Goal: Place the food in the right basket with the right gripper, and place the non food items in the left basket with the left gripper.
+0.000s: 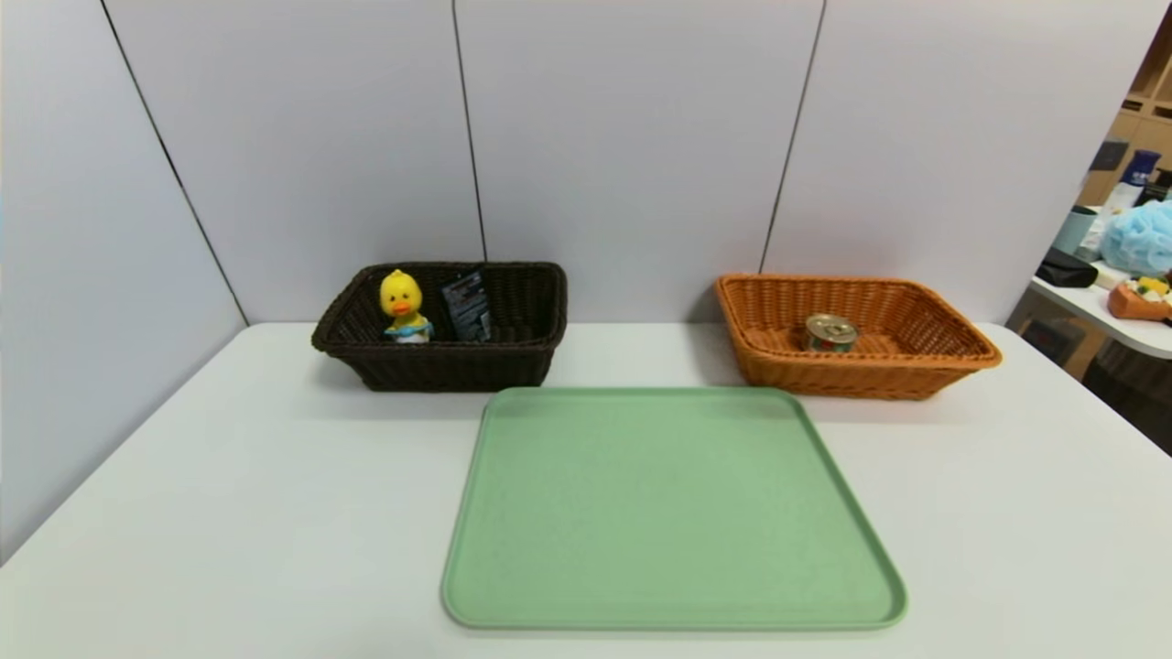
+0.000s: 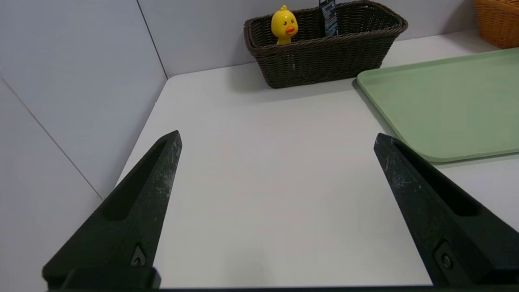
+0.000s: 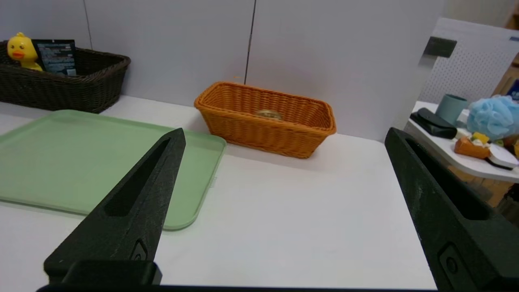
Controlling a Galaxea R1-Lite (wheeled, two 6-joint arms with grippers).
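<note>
The tin can, the food, lies inside the orange right basket at the back right; only its gold lid shows over the rim in the right wrist view. The yellow duck and the black packet stand in the dark brown left basket at the back left. Both arms are out of the head view. My left gripper hovers open over bare table, well short of the dark basket. My right gripper is open too, over bare table short of the orange basket.
A bare green tray lies mid-table between the baskets and the front edge. Grey wall panels close off the back and left. Past the table's right edge a side table holds clutter.
</note>
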